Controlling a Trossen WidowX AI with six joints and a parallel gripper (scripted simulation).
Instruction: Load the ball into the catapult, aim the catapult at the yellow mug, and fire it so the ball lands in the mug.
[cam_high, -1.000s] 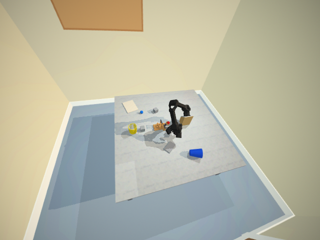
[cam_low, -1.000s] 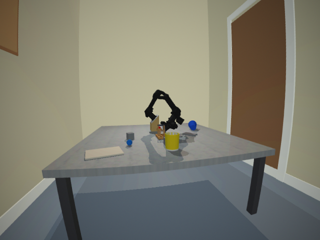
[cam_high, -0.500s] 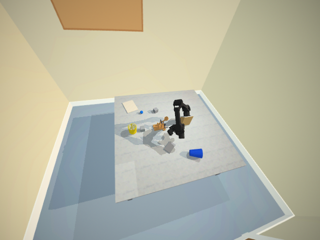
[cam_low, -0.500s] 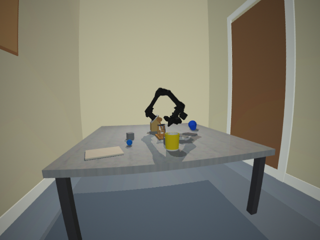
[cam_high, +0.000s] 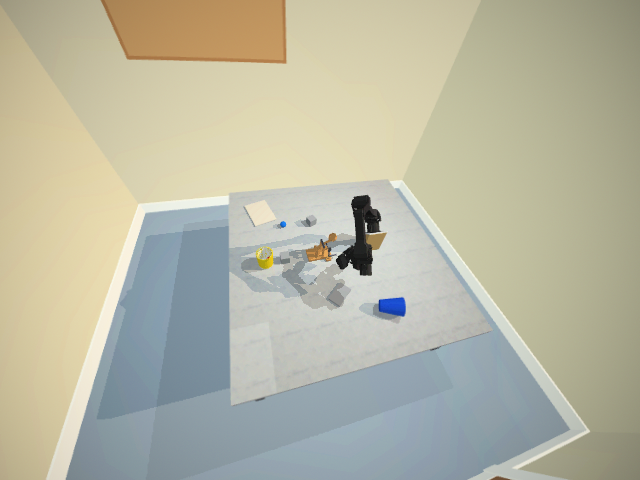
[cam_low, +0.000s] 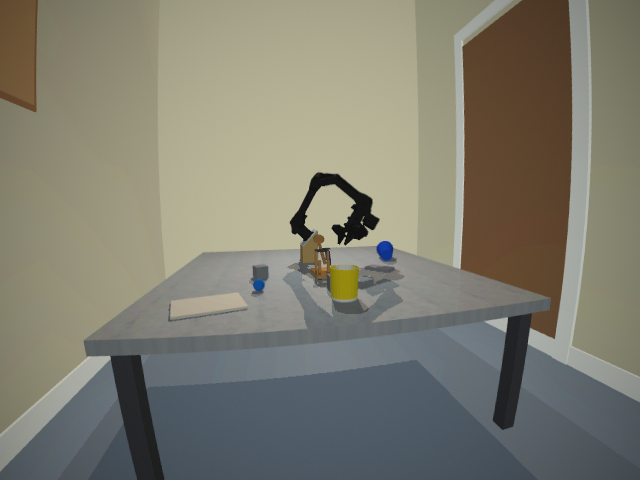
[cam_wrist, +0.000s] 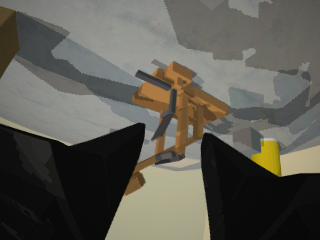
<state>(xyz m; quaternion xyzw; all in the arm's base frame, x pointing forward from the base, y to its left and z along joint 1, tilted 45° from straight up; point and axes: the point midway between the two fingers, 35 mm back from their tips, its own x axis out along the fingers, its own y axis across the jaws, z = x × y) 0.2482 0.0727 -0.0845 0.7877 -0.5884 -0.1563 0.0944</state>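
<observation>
Near the exterior view's front edge of the desk (cam_high: 330, 356) (cam_low: 289, 336) (cam_wrist: 115, 30), the yellow mug (cam_high: 264, 262) (cam_low: 344, 284) (cam_wrist: 271, 159) is showing a red fleck, probably the ball, inside. Beyond it, the catapult (cam_high: 316, 253) (cam_low: 321, 273) (cam_wrist: 181, 122) is standing with its throwing arm (cam_high: 332, 237) (cam_low: 318, 239) (cam_wrist: 135, 184) raised and unloaded, suggesting loading, aiming and firing are done for the red ball. Toward the back edge, the gripper (cam_high: 342, 261) (cam_low: 342, 242) (cam_wrist: 174, 135) is hovering, its jaws parted, gripping nothing; loading and firing the small blue ball appear to be remaining.

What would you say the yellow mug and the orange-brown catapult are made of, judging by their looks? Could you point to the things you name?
Yellow mug (cam_high: 265, 260) (cam_low: 344, 283) (cam_wrist: 271, 156): perhaps plastic or glazed ceramic, given its smooth, even colour. Orange-brown catapult (cam_high: 316, 253) (cam_low: 321, 273) (cam_wrist: 183, 125): possibly matt wood, judging by its tan, squared bars.
</observation>
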